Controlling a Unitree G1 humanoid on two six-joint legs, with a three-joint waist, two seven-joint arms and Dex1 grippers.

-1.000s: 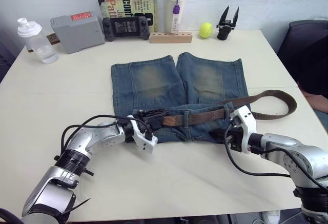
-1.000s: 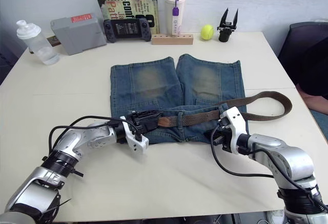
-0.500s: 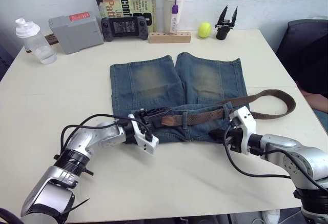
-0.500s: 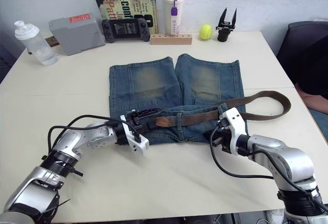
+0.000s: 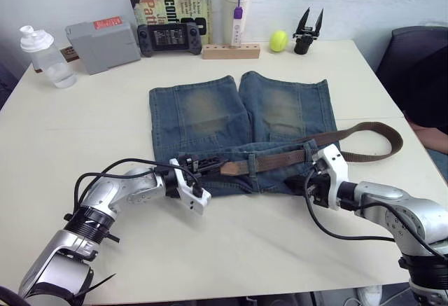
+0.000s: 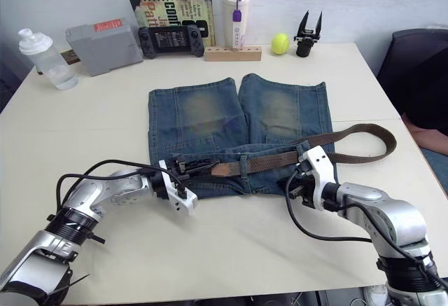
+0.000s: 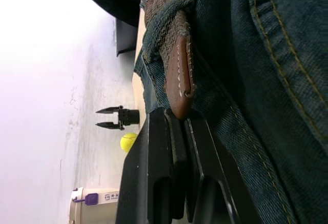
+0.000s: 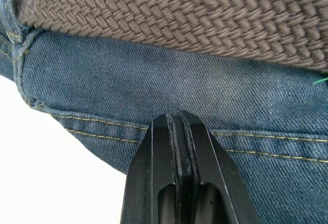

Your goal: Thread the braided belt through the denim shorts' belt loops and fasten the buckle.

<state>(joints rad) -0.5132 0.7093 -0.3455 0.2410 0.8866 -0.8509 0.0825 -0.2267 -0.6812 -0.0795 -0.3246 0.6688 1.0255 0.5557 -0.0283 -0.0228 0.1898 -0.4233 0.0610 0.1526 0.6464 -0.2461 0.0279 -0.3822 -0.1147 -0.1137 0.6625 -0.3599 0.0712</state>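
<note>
Fingers, left wrist view: left gripper (image 7: 177, 124) pressed flat together, tip touching the tan leather end (image 7: 179, 83) of the braided belt (image 7: 166, 14); cannot tell if the end is pinched or only touched.
Belt, left wrist view: runs straight away from the fingertips, over the denim shorts (image 7: 266, 70).
Fingers, right wrist view: right gripper (image 8: 178, 119) squeezed tight with no gap, tips on the blue cloth just under the woven strap; holding nothing seen.
Head views, belt line: lies sideways along the waistband, under a belt loop (image 5: 253, 162) near the middle, then curls off past the shorts on the right side.
Head views, nearer arm: left one, right at the loose tan end; right one beside the other edge of the waistband.
Buckle: not clear to see.
Next pull, a guess: toward the left, along the belt's long line.
</note>
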